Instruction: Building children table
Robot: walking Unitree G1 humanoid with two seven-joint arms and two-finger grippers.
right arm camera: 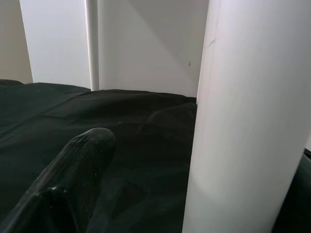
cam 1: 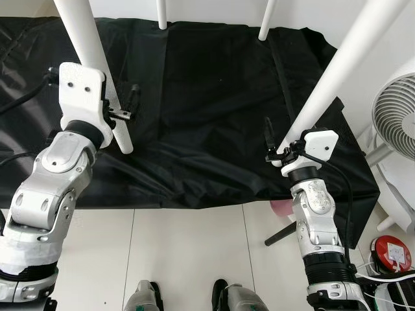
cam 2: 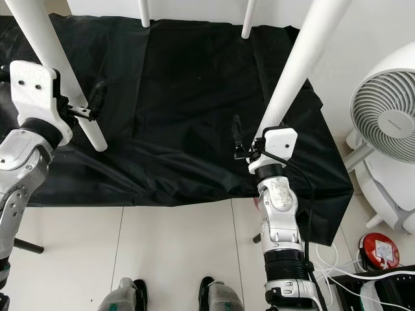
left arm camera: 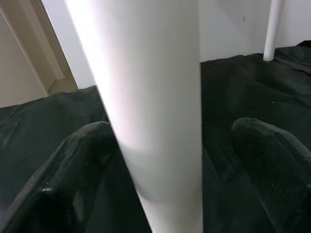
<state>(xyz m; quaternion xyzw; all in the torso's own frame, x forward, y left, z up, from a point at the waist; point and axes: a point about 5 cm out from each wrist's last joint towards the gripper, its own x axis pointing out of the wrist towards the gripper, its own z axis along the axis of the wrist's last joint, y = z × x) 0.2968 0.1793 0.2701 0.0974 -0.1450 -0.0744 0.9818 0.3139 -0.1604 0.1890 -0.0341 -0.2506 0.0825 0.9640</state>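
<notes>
Four white table legs stand up from a black sheet [cam 1: 207, 116] spread over a table top. My left gripper [cam 1: 120, 107] is open around the near left leg [cam 1: 91, 58], low on it. In the left wrist view the leg [left arm camera: 155, 116] passes between the two black fingers [left arm camera: 73, 179], with a gap on one side. My right gripper [cam 1: 280, 139] is open at the base of the near right leg [cam 1: 337, 71]. One finger [right arm camera: 73, 184] stands clear of that leg [right arm camera: 243, 121]; the other finger is hidden. The two far legs [cam 1: 161, 14] [cam 1: 266, 19] stand at the sheet's back edge.
A white fan [cam 1: 395, 116] stands close on the right, past the sheet's edge. A red round object [cam 1: 391, 253] and cables lie on the floor at the lower right. A pink item [cam 1: 282, 207] and a black rod [cam 1: 280, 234] lie near my right arm. White tiles run in front.
</notes>
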